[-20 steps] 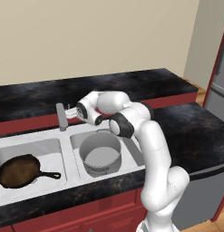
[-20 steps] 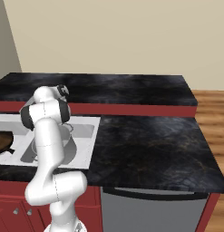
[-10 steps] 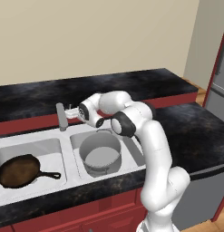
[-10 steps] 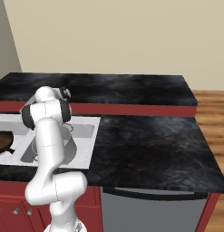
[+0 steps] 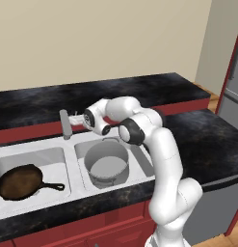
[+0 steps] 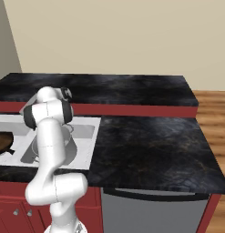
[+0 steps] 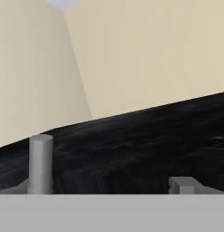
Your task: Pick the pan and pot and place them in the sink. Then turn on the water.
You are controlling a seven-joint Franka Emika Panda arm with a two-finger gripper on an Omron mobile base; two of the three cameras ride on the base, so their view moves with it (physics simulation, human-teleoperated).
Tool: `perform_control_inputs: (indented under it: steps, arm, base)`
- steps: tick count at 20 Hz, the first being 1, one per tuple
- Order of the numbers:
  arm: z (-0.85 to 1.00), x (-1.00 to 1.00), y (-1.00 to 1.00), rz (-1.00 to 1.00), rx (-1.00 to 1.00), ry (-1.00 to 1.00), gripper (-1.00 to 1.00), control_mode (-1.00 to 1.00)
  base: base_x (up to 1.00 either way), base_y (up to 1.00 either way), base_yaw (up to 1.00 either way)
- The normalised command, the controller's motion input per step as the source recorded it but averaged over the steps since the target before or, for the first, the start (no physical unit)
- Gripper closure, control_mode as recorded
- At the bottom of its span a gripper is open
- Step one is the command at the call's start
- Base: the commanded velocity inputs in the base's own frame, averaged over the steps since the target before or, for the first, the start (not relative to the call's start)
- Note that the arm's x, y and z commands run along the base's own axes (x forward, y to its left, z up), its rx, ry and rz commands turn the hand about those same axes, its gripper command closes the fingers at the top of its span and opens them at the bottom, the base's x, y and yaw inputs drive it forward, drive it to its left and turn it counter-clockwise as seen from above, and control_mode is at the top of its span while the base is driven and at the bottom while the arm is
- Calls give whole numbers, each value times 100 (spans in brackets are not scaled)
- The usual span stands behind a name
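The dark-brown pan lies flat in the left basin of the white sink, its black handle pointing right. The grey pot stands upright in the right basin. My gripper hangs open above the back rim of the sink, pointing left at the grey faucet post, close beside it and holding nothing. In the hand view the faucet post rises at the lower left. From the right base view, the pan shows at the left edge and the pot sits partly behind my arm.
Black stone counter runs to the right of the sink and along the back under a beige wall. A small grey block shows at the lower right of the hand view. A steel appliance stands at the far right.
Hardly anything: the hand has shifted only slightly beside the faucet post. Pan and pot lie as before.
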Motion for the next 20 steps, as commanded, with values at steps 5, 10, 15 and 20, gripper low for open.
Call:
perform_control_inputs:
  steps: [5, 10, 15, 20]
  arm:
    - [0, 37, -32, -11, 0, 4, -100, -100]
    - [0, 26, -48, -12, 2, 0, -100, -100]
    - [0, 2, -25, -5, 1, 0, -100, -100]
    - [0, 0, 0, 0, 0, 0, -100, -100]
  base:
    - [0, 0, 0]
    - [0, 0, 0]
    - [0, 0, 0]
    - [0, 0, 0]
